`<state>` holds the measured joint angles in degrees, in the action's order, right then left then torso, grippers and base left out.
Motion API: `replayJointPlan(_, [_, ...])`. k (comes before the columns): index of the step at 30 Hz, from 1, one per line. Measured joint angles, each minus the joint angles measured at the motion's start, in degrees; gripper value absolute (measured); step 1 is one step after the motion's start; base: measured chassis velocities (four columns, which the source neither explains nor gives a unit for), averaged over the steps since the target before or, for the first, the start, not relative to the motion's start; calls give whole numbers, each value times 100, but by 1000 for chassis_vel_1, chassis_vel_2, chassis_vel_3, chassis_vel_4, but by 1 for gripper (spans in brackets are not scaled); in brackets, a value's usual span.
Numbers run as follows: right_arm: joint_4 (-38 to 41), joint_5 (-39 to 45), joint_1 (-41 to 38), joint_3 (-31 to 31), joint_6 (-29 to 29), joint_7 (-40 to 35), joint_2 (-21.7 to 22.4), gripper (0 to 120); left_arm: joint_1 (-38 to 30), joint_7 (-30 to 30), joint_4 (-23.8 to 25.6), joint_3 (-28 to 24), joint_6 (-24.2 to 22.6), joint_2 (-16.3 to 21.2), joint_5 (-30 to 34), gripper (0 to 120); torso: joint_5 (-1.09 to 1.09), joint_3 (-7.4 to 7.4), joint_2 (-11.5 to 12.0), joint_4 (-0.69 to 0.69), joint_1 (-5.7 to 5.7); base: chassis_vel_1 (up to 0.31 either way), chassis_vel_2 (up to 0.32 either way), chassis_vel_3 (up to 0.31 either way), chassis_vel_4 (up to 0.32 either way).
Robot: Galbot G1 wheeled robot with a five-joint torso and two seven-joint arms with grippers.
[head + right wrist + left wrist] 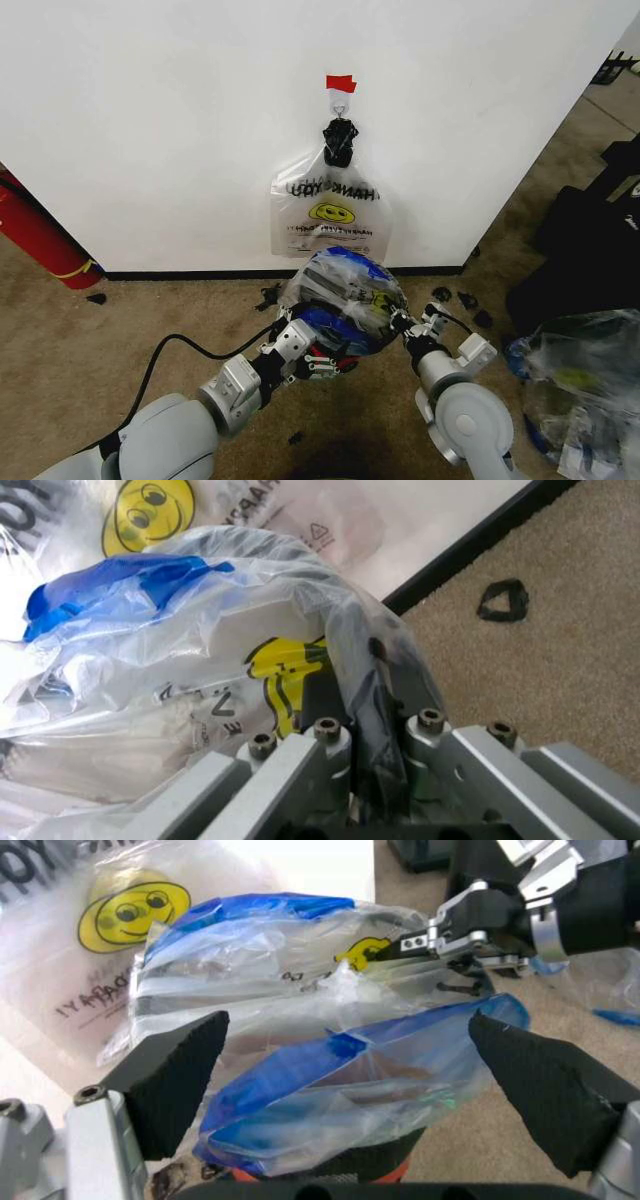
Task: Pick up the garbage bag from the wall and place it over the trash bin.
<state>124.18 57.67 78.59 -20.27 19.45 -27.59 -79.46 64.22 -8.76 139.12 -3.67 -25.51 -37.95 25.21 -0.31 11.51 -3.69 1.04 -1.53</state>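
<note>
Sitting at the far left by the wall [150, 120]: a red cylinder [35, 235]. Reaching in next, left pincer [318, 352], fingers [170, 1072] spread wide on either side of the garbage bag [345, 300] without squeezing it. Lying crumpled over the trash bin [340, 1170], just in front of the wall: that garbage bag. Hanging behind on the hook: a whitish smiley bag [330, 215]. Pinching the garbage bag's edge at right: right pincer [405, 322], fingers [300, 765] pressed together.
</note>
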Motion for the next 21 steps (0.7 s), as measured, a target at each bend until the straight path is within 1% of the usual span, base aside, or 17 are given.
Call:
replayJointPlan(4, [8, -5, 4, 14, 2, -1, -16, 1, -35, -21, -34, -10, 11, -16, -7, 93, 0, 0, 0, 0, 0, 0, 0, 0, 0])
replayJointPlan(7, [157, 21, 30, 30, 11, -1, -23, 1, -65, -81, -75, -60, 34, -62, -13, 89, 0, 0, 0, 0, 0, 0, 0, 0, 0])
replayJointPlan(9, [199, 46, 25, 29, 20, -8, -13, 1, -69, -83, -105, -71, 34, -63, -23, 82, 0, 0, 0, 0, 0, 0, 0, 0, 0])
replayJointPlan(11, [204, 62, 16, 25, 26, -20, -1, 1, -74, -86, -125, -72, 49, -63, -24, 72, 0, 0, 0, 0, 0, 0, 0, 0, 0])
replayJointPlan(12, [204, 62, 16, 25, 26, -20, -1, 1, -74, -86, -125, -72, 49, -63, -24, 72, 0, 0, 0, 0, 0, 0, 0, 0, 0])
replayJointPlan(15, [188, 63, 14, 24, 27, -24, 5, 1, -75, -107, -128, -62, 61, -65, -22, 61, 0, 0, 0, 0, 0, 0, 0, 0, 0])
replayJointPlan(17, [172, 62, 10, 28, 29, -25, 7, 1, -69, -111, -128, -56, 62, -64, -16, 50, 0, 0, 0, 0, 0, 0, 0, 0, 0])
replayJointPlan(18, [169, 62, 3, 30, 30, -27, 7, 1, -65, -111, -132, -55, 62, -64, -13, 47, 0, 0, 0, 0, 0, 0, 0, 0, 0])
replayJointPlan(19, [169, 62, 3, 30, 30, -27, 7, 1, -65, -111, -132, -55, 62, -64, -13, 47, 0, 0, 0, 0, 0, 0, 0, 0, 0])
replayJointPlan(20, [169, 63, -4, 30, 32, -31, 10, 1, -63, -111, -139, -56, 62, -64, -10, 42, 0, 0, 0, 0, 0, 0, 0, 0, 0])
replayJointPlan(21, [169, 65, -12, 31, 36, -37, 15, 1, -62, -110, -146, -60, 60, -63, -6, 41, 0, 0, 0, 0, 0, 0, 0, 0, 0])
